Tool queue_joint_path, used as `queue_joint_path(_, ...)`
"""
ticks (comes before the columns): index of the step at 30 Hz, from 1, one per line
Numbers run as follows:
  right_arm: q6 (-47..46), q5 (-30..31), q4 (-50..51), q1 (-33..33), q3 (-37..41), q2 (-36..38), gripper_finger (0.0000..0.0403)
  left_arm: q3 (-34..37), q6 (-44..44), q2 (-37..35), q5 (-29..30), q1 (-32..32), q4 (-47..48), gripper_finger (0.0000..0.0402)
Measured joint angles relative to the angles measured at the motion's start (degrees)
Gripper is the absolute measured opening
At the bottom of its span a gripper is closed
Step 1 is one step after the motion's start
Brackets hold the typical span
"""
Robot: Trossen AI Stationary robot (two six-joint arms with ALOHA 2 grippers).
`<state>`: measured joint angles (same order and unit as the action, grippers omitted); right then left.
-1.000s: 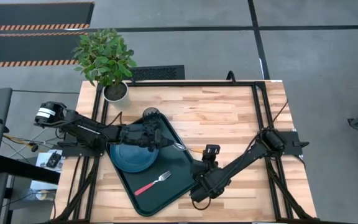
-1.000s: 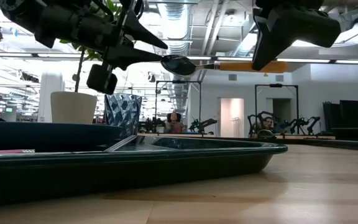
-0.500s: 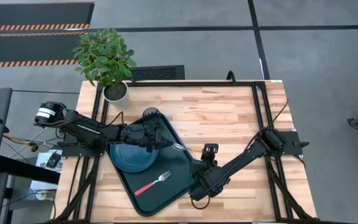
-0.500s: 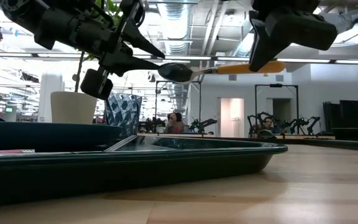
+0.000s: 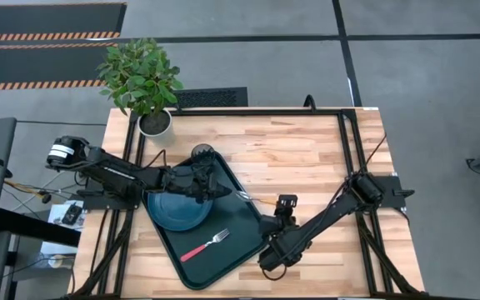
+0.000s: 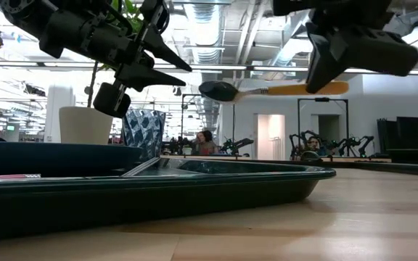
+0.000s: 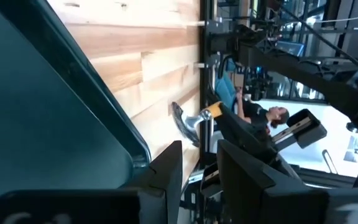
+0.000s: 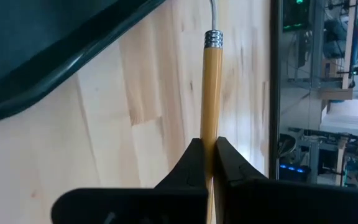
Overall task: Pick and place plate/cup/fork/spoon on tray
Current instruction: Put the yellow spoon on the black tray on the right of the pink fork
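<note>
Two grippers | right gripper (image 8: 205, 163) clamps spoon (image 8: 211, 87) | left gripper (image 6: 174, 65) spread, empty

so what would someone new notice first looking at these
Probably the spoon held in mid-air above the tray's right edge, its orange handle pinched in the right gripper. Next, the left gripper open just beside it, over the tray where the plate, fork and cup already sit.

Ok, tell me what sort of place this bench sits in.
Probably a robotics lab or open workshop: exposed ceiling ducts, more black-framed robot stations across the hall, and hazard-striped floor mats beside the wooden table.
</note>
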<state>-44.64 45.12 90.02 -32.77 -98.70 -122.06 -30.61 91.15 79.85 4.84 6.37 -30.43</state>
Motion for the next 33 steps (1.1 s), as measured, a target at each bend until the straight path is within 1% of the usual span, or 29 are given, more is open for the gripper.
queue_joint_path(9, 1.6, 4.5, 0.0, 1.6, 0.0, 0.0, 0.0004, 0.0, 0.0, 0.0, 0.4, 0.0, 0.3, 0.0086)
queue_joint_path(13, 4.3, 6.3, -0.1, 2.2, 0.0, 0.0, 0.0005, 0.0, -0.9, 0.0, 0.5, 0.0, 0.3, 0.0086)
queue_joint_path(17, 7.3, 6.8, -1.9, 2.5, 0.0, 0.0, 0.0005, 0.0, -1.0, 0.0, 0.6, 0.0, 0.3, 0.0086)
queue_joint_path(24, 8.3, 8.1, -2.3, 2.4, 0.0, 0.0, 0.0005, 0.0, -1.5, 0.0, 1.3, 0.0, 1.6, 0.0086)
queue_joint_path(28, 11.5, 10.5, -4.2, 1.8, 0.0, 0.0, 0.0005, 0.0, -1.5, 0.0, 1.8, -0.1, 1.6, 0.0086)
queue_joint_path(33, 13.1, 10.6, -5.3, 2.0, -0.3, 0.0, 0.0005, 0.0, -1.5, 0.0, 1.9, -0.2, 1.6, 0.0086)
